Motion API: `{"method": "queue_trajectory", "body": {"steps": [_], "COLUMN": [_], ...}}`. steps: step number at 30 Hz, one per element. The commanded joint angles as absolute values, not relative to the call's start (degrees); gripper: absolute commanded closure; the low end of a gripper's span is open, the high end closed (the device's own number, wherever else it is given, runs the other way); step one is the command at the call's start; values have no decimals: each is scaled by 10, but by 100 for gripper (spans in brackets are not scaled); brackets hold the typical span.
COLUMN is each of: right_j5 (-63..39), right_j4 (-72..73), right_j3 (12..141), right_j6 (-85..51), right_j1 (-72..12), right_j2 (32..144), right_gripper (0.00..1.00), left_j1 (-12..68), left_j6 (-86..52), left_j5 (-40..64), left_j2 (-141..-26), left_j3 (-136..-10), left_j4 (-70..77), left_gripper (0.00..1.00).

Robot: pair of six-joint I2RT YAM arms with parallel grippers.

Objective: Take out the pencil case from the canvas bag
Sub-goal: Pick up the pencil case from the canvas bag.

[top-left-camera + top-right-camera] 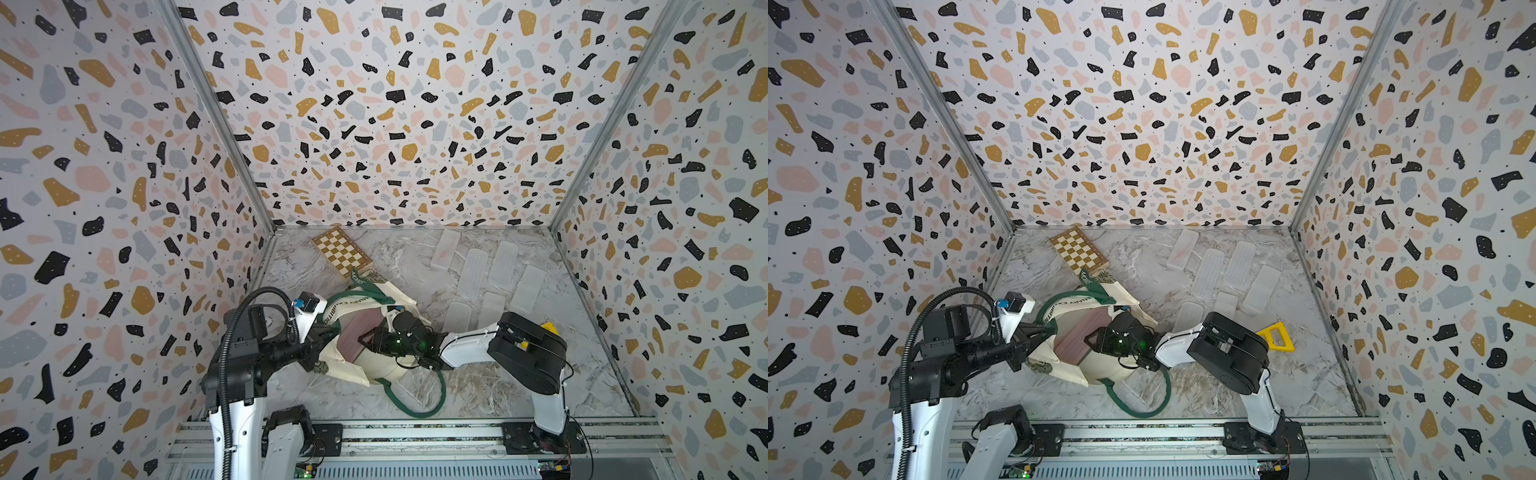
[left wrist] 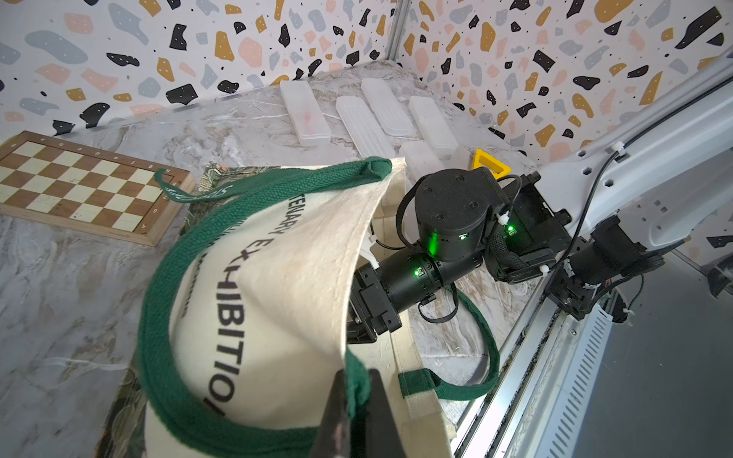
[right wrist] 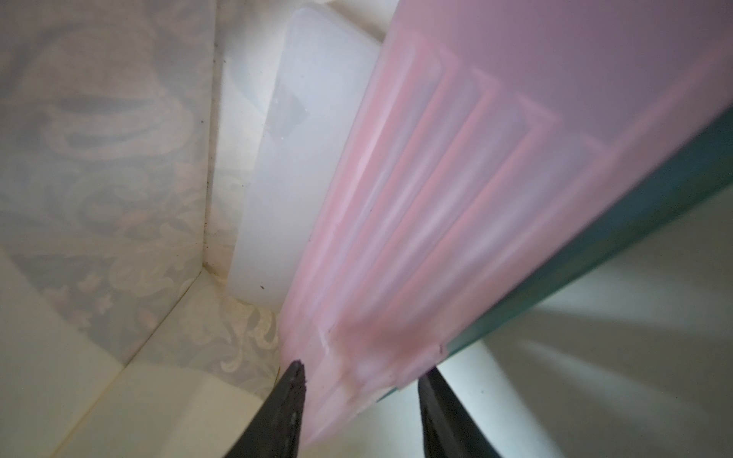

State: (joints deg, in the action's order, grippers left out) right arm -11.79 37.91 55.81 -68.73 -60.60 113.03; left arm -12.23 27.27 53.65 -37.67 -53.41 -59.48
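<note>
Firmly closed, the left gripper (image 2: 355, 396) pinches the canvas bag's (image 2: 285, 277) strap (image 2: 158, 309). The right gripper (image 3: 361, 368) straddles the pink case (image 3: 436, 198), grip unclear.

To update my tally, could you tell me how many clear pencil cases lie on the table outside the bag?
6 cases, all on the table's far right: four in a staggered far row, two nearer the right arm. Others may be hidden under it.
</note>
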Motion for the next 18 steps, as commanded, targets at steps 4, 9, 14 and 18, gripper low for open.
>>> {"method": "queue_trajectory", "body": {"steps": [4,9,14,18], "right_j5": [-145,-143,-142,-148], "right_j4": [443,431,455,484], "right_j3": [608,654,668,665], "right_j6": [-715,-700,-677,-661], "right_j1": [-600,-600,-600,-600], "right_j2": [1173,1180,1171,1162], "right_gripper": [50,49,49,49], "left_j1": [-124,-124,-124,-124], "left_j6": [302,328,336,349], "left_j5": [613,619,619,617], "left_j2": [-371,-368,-366,-364], "left_j3": [-535,-528,-524,-518], "left_j4": [-586,-600,-602,-606], "left_gripper": [100,100,100,100]}}
